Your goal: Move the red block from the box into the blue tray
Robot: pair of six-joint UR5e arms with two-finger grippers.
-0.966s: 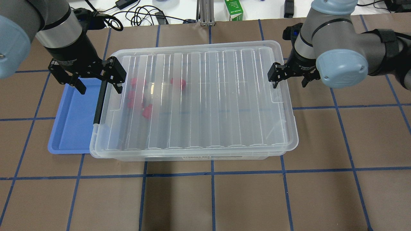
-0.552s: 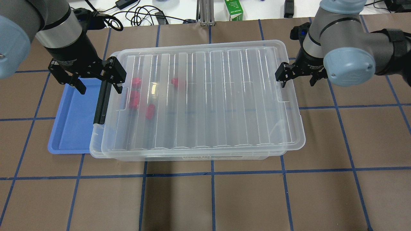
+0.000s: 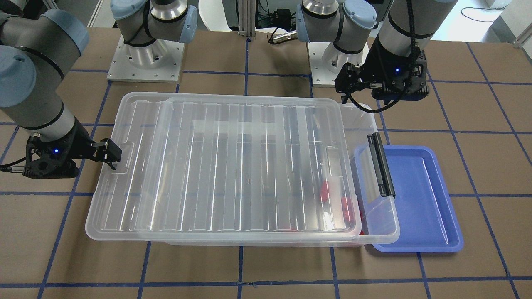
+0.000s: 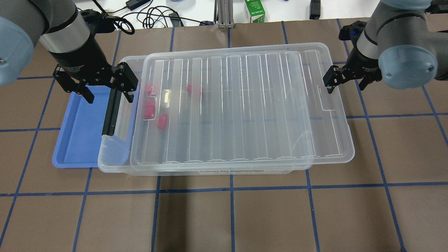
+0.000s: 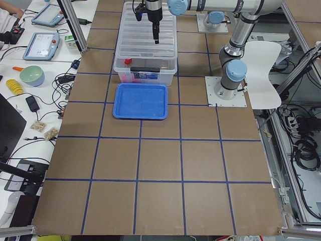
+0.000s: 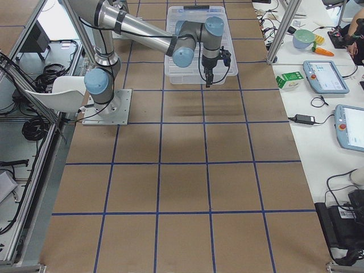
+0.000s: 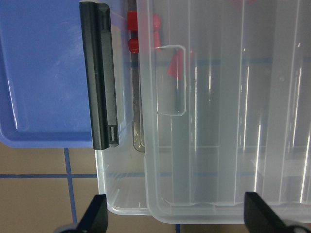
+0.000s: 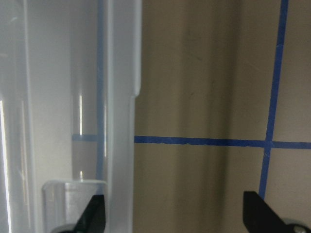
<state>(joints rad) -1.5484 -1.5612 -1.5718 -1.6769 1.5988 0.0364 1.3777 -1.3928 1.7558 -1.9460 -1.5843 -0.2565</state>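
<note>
Overhead exterior view gives me the best look. The box (image 4: 115, 154) sits in the middle of the table. Its lid (image 4: 241, 105) lies loose on top, set off toward the robot's right. The lid sticks out past the box's right end. A thin strip of the box is bare at the left end, next to the black latch (image 4: 111, 112).

I count five red blocks. The red block (image 4: 162, 120) I would go for lies with the others near the left end, and they all look to be under the lid. The blue tray (image 4: 75, 140) is just beside the box's left end, with no block in it yet.

The left gripper (image 4: 107, 91) hangs over the latch end with its fingers spread wide and nothing in them. The right gripper (image 4: 346, 84) is spread wide too and grips nothing. One of its fingers sits at the lid's right edge, by the little notch there. I cannot tell if it touches.

I think we are on the lid-off step. Here is what worries me:
- The lid hangs out a lot, so it could tip and drop off the right end.
- The finger could slip off the smooth rim.
- The box could drag along with the lid.
- If the left gripper goes down now, the gap looks too thin, so its fingers could bump the lid or the latch.
- The blocks lie close together, so a grab could catch two or knock one away.
</note>
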